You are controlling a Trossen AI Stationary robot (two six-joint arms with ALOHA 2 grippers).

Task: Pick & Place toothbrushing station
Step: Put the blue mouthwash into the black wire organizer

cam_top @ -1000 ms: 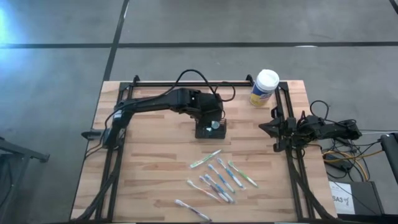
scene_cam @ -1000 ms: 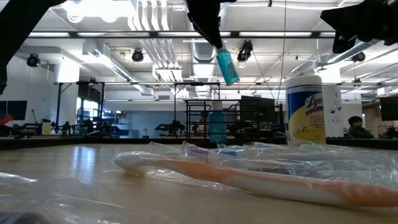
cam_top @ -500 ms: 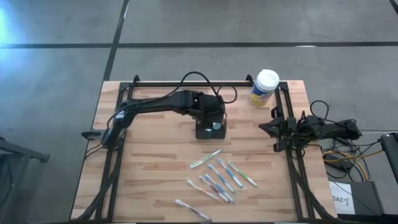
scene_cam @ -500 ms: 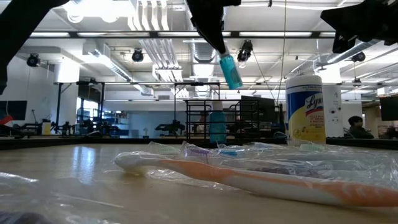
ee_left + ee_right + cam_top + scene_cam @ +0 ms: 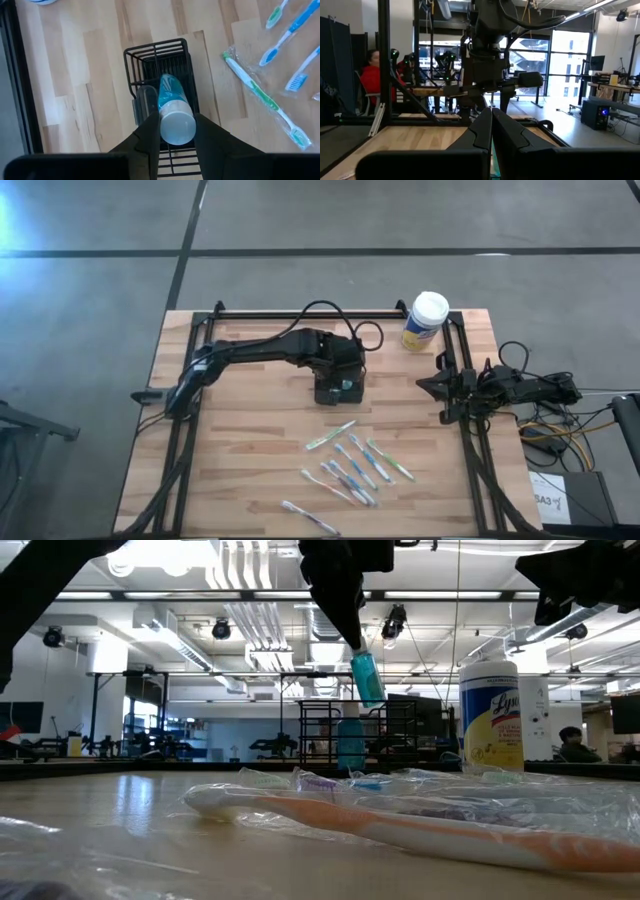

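The left gripper [image 5: 172,131] is clamping a teal tube [image 5: 172,107] by its white-capped end, fingers [image 5: 150,135] pinching either side, and is hanging the tube directly over the caddy [image 5: 159,70]. In the left wrist view the tube is pointing into the caddy's open top; in the low view it is tilting slightly, its lower end [image 5: 367,677] reaching about to the top rim of the caddy [image 5: 345,735]. To do this step well, I judge the tube should be brought upright over one free compartment, since a clear item already seems to be sitting in the slot beside it, then lowered straight down and freed only once its end is inside the wire walls, so it is not catching the rim. The caddy is standing on the table [image 5: 250,430] just below the gripper, with the loose toothbrushes [image 5: 355,465] well apart from it. The right gripper [image 5: 430,388] is waiting with fingers pressed together, off to the caddy's side near the canister [image 5: 425,320].
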